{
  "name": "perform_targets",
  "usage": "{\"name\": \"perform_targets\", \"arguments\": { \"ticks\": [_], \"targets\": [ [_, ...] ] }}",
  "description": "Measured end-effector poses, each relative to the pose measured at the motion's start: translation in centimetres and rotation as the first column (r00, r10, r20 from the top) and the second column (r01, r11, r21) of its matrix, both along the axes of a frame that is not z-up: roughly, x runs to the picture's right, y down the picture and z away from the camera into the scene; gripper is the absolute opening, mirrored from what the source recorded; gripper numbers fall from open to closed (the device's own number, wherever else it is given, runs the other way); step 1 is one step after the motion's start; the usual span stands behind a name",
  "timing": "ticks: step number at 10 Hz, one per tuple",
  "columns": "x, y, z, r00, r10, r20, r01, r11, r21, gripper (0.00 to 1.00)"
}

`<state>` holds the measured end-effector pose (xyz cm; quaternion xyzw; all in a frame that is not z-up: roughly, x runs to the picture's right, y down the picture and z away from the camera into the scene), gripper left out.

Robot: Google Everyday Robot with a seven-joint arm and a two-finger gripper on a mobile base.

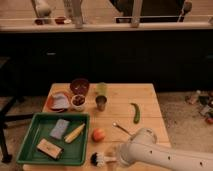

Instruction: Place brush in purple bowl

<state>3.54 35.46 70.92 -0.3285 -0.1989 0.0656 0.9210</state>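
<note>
We see the white arm (165, 157) come in from the lower right, and its gripper (119, 156) sits low over the front edge of the table (150, 97), right at the handle end of the brush (97, 159). The wrist hides most of the fingers from us; as far as we can tell the jaws stand apart and hold nothing. The brush lies flat on the table at the front, with its black head to the left and its white handle running right under the gripper. It is just right of the tray (30, 145) and well apart from the purple bowl (79, 86), which stands at the back left of the table. Just in front of that bowl we see 1 white bowl (78, 102) with dark contents, and to its left an orange plate (59, 100) with something pale on it. Right of the purple bowl stands a green cup (102, 89), with a metal cup (101, 103) just in front of it. A green vegetable (135, 113) lies further right, a fork (121, 128) lies between it and the arm, and an orange fruit (98, 134) rests near the tray's right rim, just behind the brush head. The tray holds 3 things: a grey sponge (60, 129), a yellow piece (75, 133) and a tan block (50, 148).
</note>
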Motion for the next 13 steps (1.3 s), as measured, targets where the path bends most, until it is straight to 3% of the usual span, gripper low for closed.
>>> {"name": "perform_targets", "arguments": {
  "ticks": [5, 12, 13],
  "targets": [
    [1.1, -1.0, 1.9, 1.000, 0.008, 0.012, -0.008, 1.0000, 0.005, 0.80],
    [1.2, -0.8, 3.7, 0.999, 0.008, 0.044, -0.007, 0.9998, -0.020, 0.80],
    [1.2, -0.7, 3.8, 0.999, 0.009, 0.051, -0.008, 0.9998, -0.021, 0.75]
  ]
}}
